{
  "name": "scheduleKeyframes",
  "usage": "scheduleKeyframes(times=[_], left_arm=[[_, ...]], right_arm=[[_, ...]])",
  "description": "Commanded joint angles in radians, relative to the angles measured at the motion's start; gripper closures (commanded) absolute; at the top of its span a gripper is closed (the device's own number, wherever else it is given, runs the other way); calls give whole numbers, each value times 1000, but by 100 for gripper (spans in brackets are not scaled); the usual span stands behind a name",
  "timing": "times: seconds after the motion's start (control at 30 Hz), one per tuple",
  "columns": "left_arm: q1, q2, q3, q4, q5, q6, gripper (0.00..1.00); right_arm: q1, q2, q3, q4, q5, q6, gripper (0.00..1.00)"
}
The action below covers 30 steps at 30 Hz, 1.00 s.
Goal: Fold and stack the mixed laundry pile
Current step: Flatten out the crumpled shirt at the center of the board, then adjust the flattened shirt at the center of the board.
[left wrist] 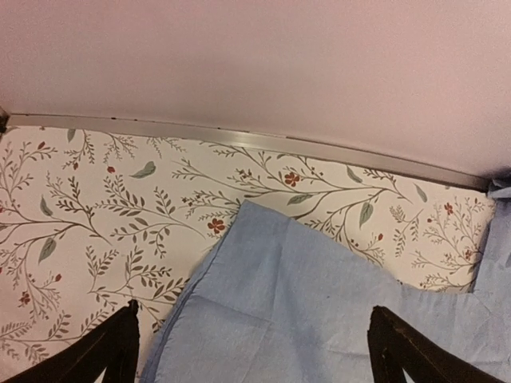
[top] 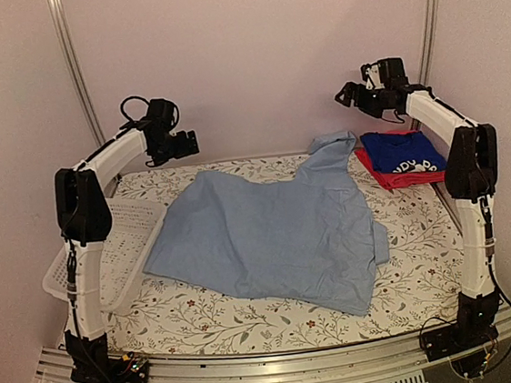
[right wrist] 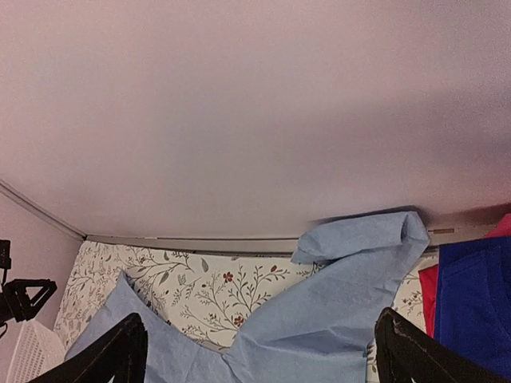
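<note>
Nearest the arm bases, the floral-patterned table cover [top: 251, 324] lay bare along its front edge, and the white perforated plastic basket [top: 80, 265] sat at the left side, against the wall. The large light-blue collared cloth shirt [top: 269, 231] was spread across the middle of the cover, mostly flat but creased. Its near right corner reached toward the front, and a narrow portion ran up to the rear rail, where it curled over on itself. At the far right, touching that portion, the royal-blue shirt with white print [top: 404, 153] rested folded on top of the red-pink garment [top: 380, 178]. Above the rear of the table, the left gripper [top: 187, 146] and the right gripper [top: 344, 95] hung raised, each with jaws spread wide and nothing between them. In the inspector's judgement the light-blue shirt would handle as light, limp fabric with no stiffness. It would sag and trail from any single hold, and might drag along the cover rather than lift cleanly. The sounder holds appeared to be its free edges: the far left corner below the left gripper, and the curled far portion below the right gripper. Pinching there risked catching more than one layer.
</note>
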Motion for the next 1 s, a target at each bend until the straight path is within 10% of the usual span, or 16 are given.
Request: scheduleKeyframes(times=[0.0,0.4,0.97], left_arm=[[-109,-201,-160,-12,44,203,0],[-481,-961,-1320,516,434,439,7],[-806,-522,-1180,578,195,762,21]], right_arm=[[12,-225,-206,-204,-151,-54,8],[227,-608,-1045,-146,-390,-60,44],[76,-217,-945,-153,-273,-129,65]])
